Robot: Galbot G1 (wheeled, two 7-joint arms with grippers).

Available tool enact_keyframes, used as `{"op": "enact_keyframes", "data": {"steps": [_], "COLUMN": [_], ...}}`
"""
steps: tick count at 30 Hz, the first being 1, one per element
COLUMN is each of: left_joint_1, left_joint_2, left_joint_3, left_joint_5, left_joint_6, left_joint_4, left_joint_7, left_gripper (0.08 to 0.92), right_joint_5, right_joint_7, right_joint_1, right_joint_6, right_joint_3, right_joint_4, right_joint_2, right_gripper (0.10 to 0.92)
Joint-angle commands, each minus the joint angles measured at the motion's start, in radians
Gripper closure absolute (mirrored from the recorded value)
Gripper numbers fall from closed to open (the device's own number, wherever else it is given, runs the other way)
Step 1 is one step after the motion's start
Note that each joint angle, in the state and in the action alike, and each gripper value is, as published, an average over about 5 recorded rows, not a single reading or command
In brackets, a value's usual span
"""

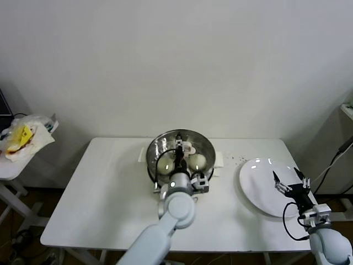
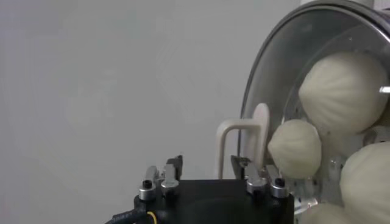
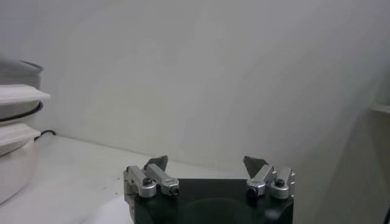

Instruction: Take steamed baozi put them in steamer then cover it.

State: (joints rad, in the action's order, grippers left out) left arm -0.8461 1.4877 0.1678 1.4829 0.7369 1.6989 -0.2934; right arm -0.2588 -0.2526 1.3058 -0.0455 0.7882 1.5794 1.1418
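The steamer (image 1: 153,155) stands at the table's back middle on its white cooker base. The clear glass cover (image 2: 274,67) lies on it, and its cream-white bar handle (image 2: 242,139) stands up. Through the glass I see baozi (image 2: 344,91), (image 2: 295,148), (image 2: 368,179) inside; two show in the head view (image 1: 165,162), (image 1: 197,160). My left gripper (image 1: 183,150) hangs over the cover, open and empty (image 2: 207,163), with the handle close by one finger and not gripped. My right gripper (image 1: 289,179) is open and empty (image 3: 207,163) above the white plate (image 1: 259,190).
The white plate lies bare at the table's right end. A side table with a plastic bag (image 1: 25,138) stands at far left. The cooker's side (image 3: 15,131) shows in the right wrist view. A cable (image 1: 336,157) hangs at the right.
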Motion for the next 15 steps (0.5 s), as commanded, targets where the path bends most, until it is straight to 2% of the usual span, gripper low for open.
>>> {"op": "enact_keyframes", "data": {"steps": [1, 6, 10, 13, 15], "left_joint_1": [-0.080, -0.134, -0.215, -0.274, -0.296], "left_joint_2": [-0.106, -0.180, -0.243, -0.272, -0.289], "left_joint_3": [0.008, 0.001, -0.059, -0.168, -0.258], "left_joint_5": [-0.085, -0.141, -0.238, -0.420, -0.592], "left_joint_6": [0.048, 0.048, 0.048, 0.045, 0.023], "left_joint_4": [0.246, 0.342, 0.407, 0.457, 0.488], "left_joint_7": [-0.005, 0.008, 0.041, 0.128, 0.230], "left_gripper": [0.402, 0.255, 0.189, 0.179, 0.178], "right_joint_5": [-0.009, 0.000, 0.006, 0.005, 0.004], "right_joint_7": [0.016, 0.027, 0.029, 0.031, 0.031], "right_joint_1": [-0.009, -0.018, -0.025, -0.025, -0.022], "right_joint_6": [0.100, 0.118, 0.120, 0.112, 0.104], "right_joint_3": [-0.003, -0.012, -0.014, -0.014, -0.013], "right_joint_4": [0.021, 0.024, 0.026, 0.030, 0.031], "right_joint_2": [0.001, 0.002, 0.002, 0.000, 0.000], "right_gripper": [0.203, 0.203, 0.203, 0.203, 0.203]}}
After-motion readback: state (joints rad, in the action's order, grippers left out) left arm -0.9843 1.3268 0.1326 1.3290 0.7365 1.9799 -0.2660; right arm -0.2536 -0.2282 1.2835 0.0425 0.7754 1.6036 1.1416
